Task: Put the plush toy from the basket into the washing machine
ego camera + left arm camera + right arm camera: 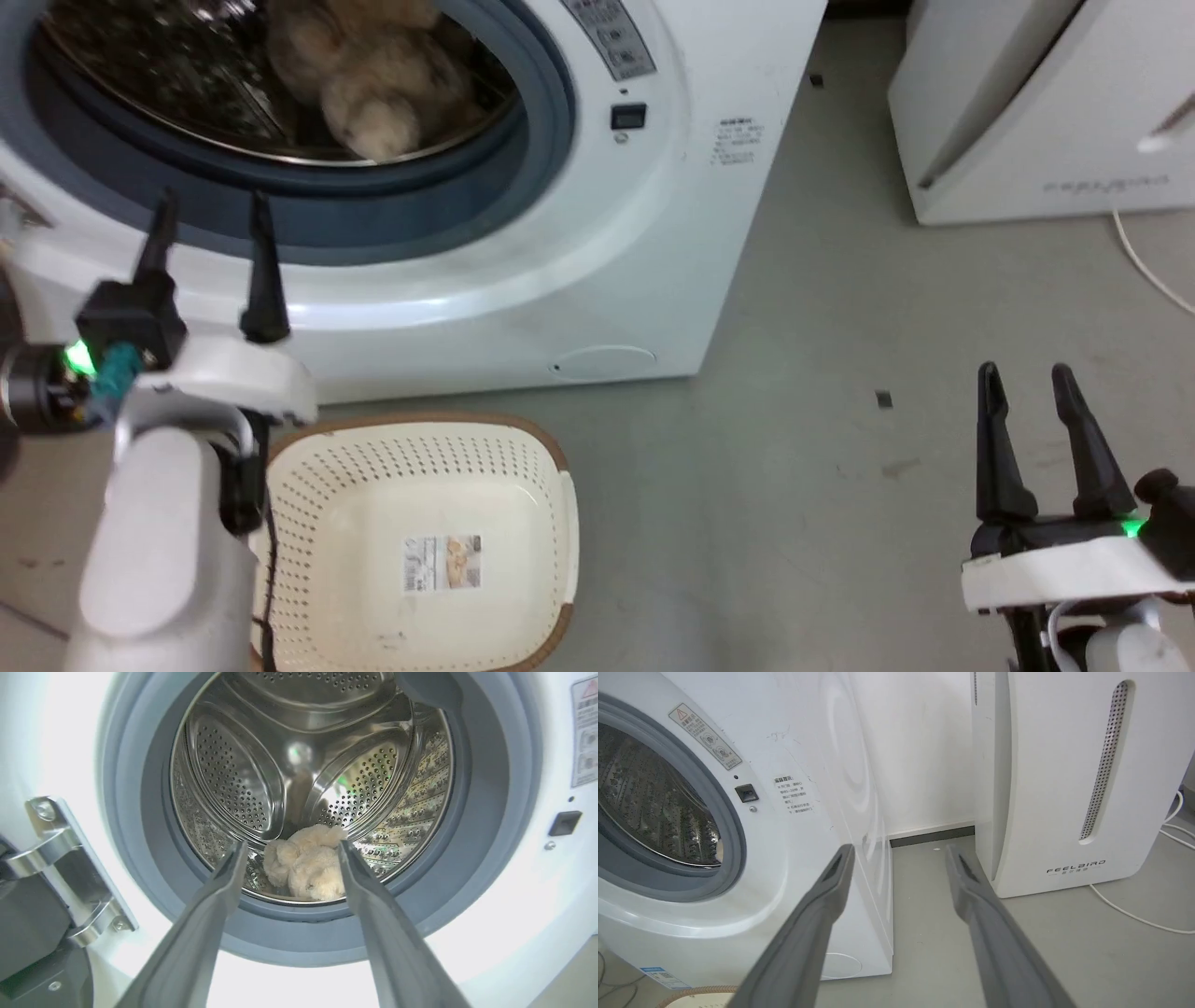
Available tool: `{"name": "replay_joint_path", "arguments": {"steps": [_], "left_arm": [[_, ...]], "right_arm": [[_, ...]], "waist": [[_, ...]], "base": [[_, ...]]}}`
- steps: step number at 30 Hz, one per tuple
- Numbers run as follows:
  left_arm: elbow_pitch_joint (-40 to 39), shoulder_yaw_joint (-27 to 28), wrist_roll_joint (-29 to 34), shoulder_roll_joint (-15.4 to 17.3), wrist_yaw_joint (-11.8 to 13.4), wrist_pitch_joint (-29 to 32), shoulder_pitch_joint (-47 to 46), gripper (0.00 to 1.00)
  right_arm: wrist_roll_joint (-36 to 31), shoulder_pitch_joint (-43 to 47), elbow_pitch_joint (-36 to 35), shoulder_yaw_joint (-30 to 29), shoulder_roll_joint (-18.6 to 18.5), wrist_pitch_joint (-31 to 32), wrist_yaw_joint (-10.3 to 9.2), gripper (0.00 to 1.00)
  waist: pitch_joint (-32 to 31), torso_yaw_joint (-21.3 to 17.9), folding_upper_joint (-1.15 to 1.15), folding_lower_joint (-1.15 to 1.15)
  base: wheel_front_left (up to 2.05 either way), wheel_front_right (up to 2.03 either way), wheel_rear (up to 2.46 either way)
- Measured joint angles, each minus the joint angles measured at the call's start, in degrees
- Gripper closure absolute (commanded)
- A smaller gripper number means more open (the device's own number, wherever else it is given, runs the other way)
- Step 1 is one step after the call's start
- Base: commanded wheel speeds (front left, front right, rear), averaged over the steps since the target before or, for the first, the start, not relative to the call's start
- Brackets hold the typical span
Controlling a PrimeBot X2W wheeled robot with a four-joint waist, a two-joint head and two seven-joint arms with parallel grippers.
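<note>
Inside washing machine (490,905) | plush toy (306,865) beyond left claw (292,843), apart; claw released, empty | right claw (899,847) released, empty

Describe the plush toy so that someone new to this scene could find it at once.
Start at the large white front-loading washing machine and look into its shiny perforated steel drum. At the drum's bottom, near the front lip, lies the plush toy. It is the only soft, shaggy beige thing among hard white, grey and steel surfaces.
</note>
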Motion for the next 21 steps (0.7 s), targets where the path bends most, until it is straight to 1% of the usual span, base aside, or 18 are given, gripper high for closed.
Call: {"name": "replay_joint_path", "arguments": {"steps": [6, 11, 21], "left_arm": [[-4.25, 0.26, 1.23, -2.5, -1.37, -0.01, 6.81, 0.0], [-7.58, 1.01, 2.37, -4.21, -1.98, -0.01, 12.07, 0.0], [-11.81, 1.86, 4.37, -6.35, -2.05, -0.01, 23.54, 0.0]], "right_arm": [[-0.51, 2.32, 0.03, -0.1, 0.0, 0.0, 0.0, 0.0], [-1.35, 3.92, 0.08, 0.01, 0.0, 0.0, 0.0, 0.0], [-2.5, 8.01, -0.16, 0.46, 0.0, 0.0, 0.0, 0.0]], "waist": [[-3.94, 1.82, 0.0, 0.0], [-6.84, 3.11, 0.0, 0.0], [-12.24, 4.72, 0.0, -0.01]], "base": [[0.0, 0.0, 0.0], [0.0, 0.0, 0.0], [0.0, 0.0, 0.0]]}}
